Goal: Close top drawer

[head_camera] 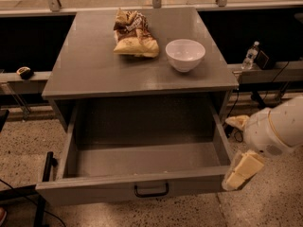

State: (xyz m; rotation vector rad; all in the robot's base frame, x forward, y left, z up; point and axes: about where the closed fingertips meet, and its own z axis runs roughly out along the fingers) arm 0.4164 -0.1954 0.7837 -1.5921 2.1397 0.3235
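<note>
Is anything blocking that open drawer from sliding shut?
Nothing visible does. The top drawer is pulled out and looks empty. The end effector sits at its front panel's right end, with nothing between them.

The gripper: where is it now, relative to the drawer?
In the camera view the gripper is at the lower right of the picture, close beside the right end of the open top drawer, at the height of its front panel.

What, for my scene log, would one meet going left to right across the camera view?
Small dark object at far left → chip bag → white bowl → the hand, low beside the right front corner of the open top drawer.
</note>
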